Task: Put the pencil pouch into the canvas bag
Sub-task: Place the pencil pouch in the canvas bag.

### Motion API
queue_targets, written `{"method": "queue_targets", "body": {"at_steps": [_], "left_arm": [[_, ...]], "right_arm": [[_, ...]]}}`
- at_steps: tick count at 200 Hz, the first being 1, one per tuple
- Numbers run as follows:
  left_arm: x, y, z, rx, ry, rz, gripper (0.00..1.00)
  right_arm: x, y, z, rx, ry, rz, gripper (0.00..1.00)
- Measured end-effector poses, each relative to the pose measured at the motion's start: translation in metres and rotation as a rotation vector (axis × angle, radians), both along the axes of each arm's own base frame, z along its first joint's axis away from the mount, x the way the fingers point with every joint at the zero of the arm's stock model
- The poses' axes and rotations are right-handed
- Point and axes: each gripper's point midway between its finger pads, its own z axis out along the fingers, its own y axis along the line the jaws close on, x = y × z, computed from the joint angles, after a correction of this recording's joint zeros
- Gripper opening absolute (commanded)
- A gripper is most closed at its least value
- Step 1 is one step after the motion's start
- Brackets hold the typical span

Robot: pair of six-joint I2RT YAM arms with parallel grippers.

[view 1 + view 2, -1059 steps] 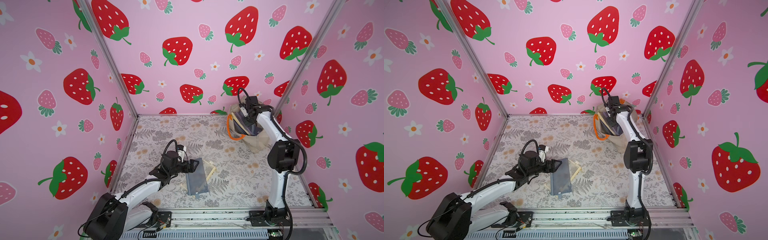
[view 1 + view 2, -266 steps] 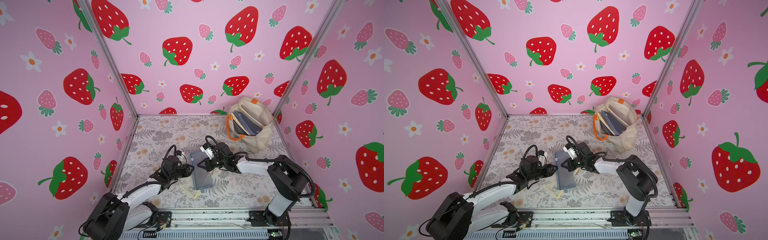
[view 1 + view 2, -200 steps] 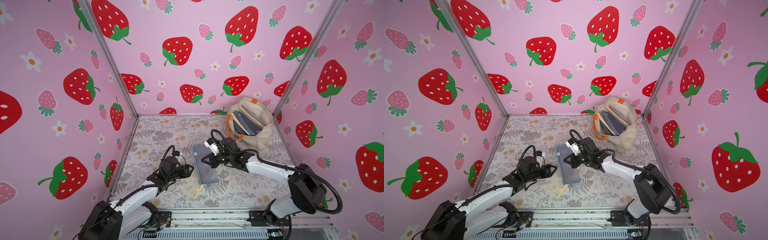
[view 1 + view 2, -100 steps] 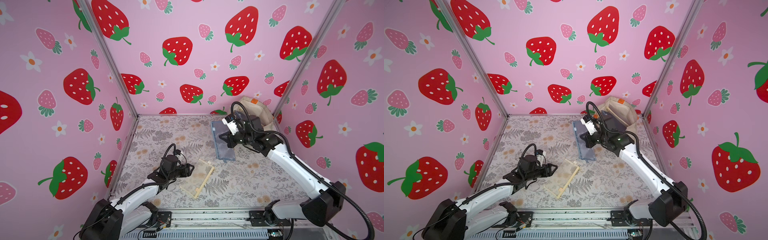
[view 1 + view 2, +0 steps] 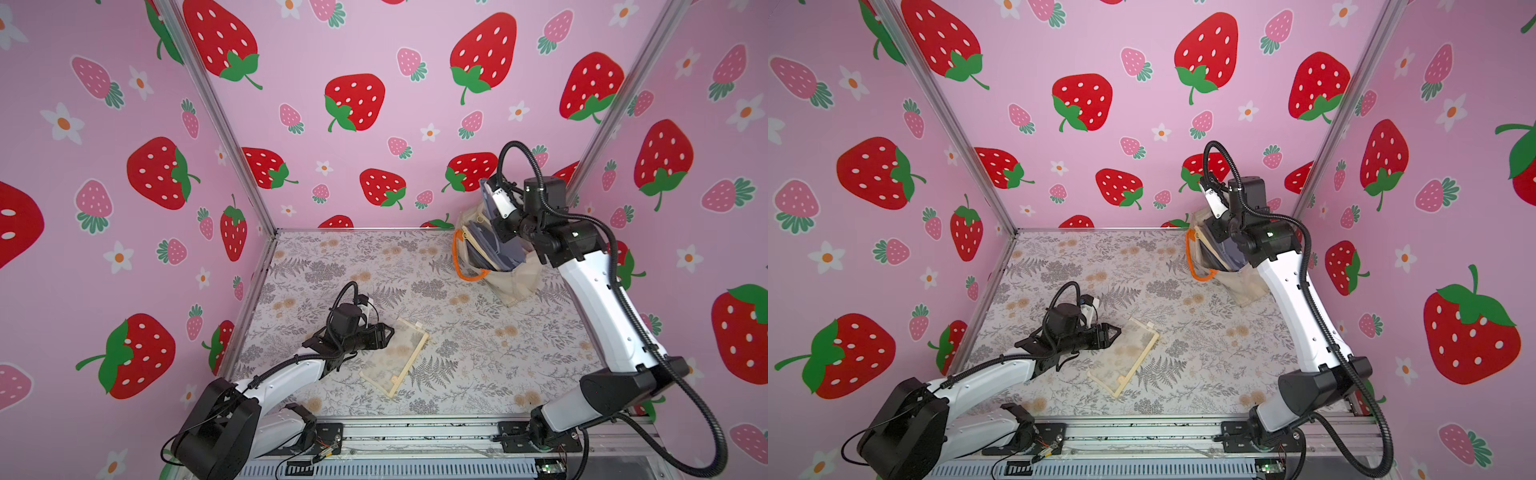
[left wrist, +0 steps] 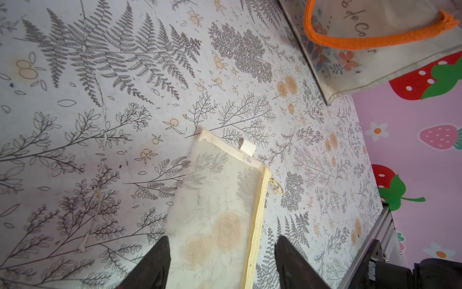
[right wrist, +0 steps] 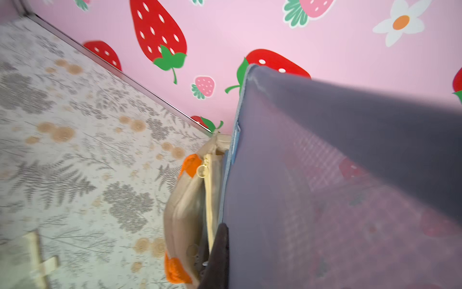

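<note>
At the far right of the counter [image 5: 478,357], the canvas bag [image 5: 515,282] is seen open, with flat blue-grey pouches [image 5: 480,249] stacked on edge inside. A cream zip edge [image 7: 211,200] with a gold ring pull [image 7: 202,171], tucked against the bag's wall, is shown clearly only by the right wrist view. The pencil pouch [image 7: 337,162], of grey-blue translucent mesh, is clamped by the closed right end effector [image 7: 228,232] at the bag's mouth, its top above the rim. Near centre, a cream mesh pouch [image 5: 395,359] is straddled, ungripped, by the open left end effector [image 6: 222,241].
</note>
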Motion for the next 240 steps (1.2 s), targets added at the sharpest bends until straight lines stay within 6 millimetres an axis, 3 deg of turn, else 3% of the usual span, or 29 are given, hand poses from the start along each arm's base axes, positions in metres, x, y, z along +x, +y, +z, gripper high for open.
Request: {"method": "queue_targets", "body": {"at_steps": [35,72,141,216,240], "left_arm": [[0.004,-0.003,0.002,-0.007,-0.011,-0.009,0.69],[0.01,-0.003,0.002,-0.018,-0.023,-0.003,0.69],[0.018,-0.001,-0.004,-0.033,-0.013,0.009,0.69],[0.022,0.001,0.007,-0.056,-0.04,0.016,0.69],[0.023,0.002,0.01,-0.062,-0.049,0.019,0.69]], "right_arm": [[0.05,-0.013,-0.045,-0.19,0.008,-0.058,0.0],[0.078,-0.024,-0.066,-0.303,0.001,-0.078,0.0],[0.087,-0.031,-0.08,-0.324,0.008,-0.086,0.0],[0.096,-0.033,-0.144,-0.31,0.137,-0.083,0.0],[0.098,-0.035,-0.155,-0.29,0.164,-0.085,0.0]]}}
